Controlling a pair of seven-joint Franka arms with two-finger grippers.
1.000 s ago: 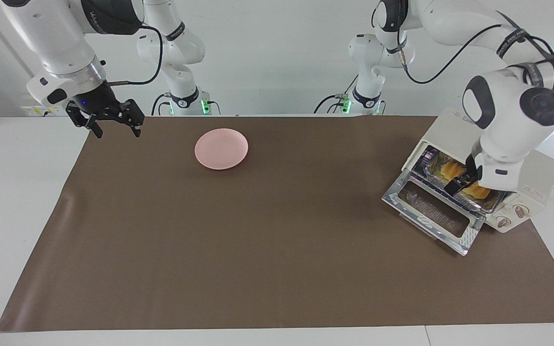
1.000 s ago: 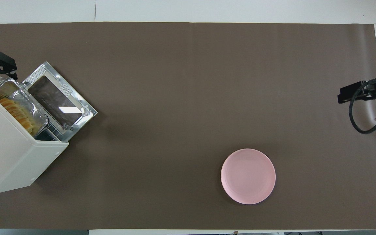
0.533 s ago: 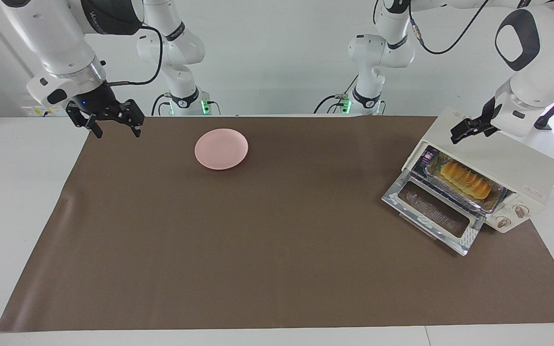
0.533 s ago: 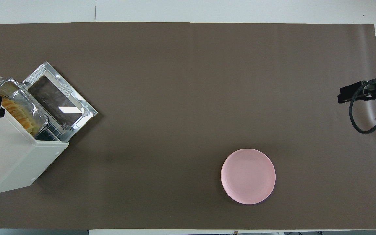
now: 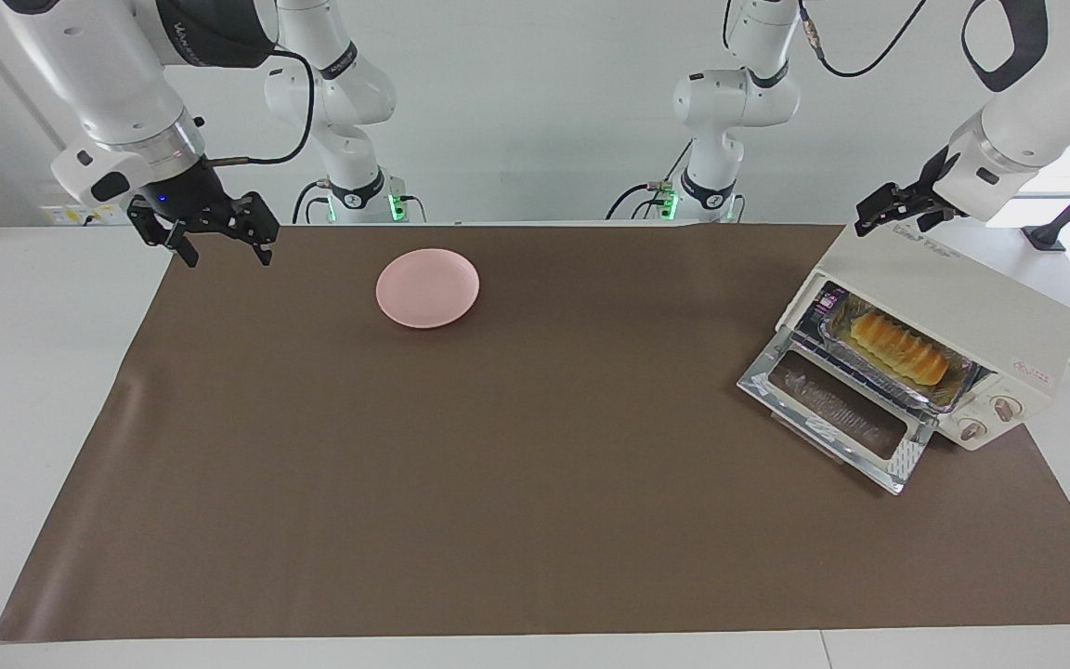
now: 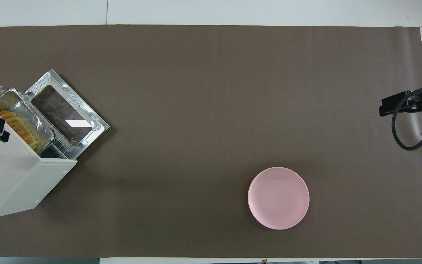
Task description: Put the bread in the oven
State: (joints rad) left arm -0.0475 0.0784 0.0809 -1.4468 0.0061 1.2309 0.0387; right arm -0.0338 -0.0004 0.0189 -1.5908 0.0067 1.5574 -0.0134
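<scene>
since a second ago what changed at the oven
The left hand rose out of the oven; it is now over the oven's top. The bread stays in its foil tray inside, door open. Right hand and plate unchanged.

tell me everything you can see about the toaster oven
The boxy cream-white toaster oven stands at the left arm's end of the brown mat, turned at an angle. Its glass drop-down door lies open. Inside, a silver foil tray holds the ridged golden bread. Two round knobs sit on its front.
</scene>
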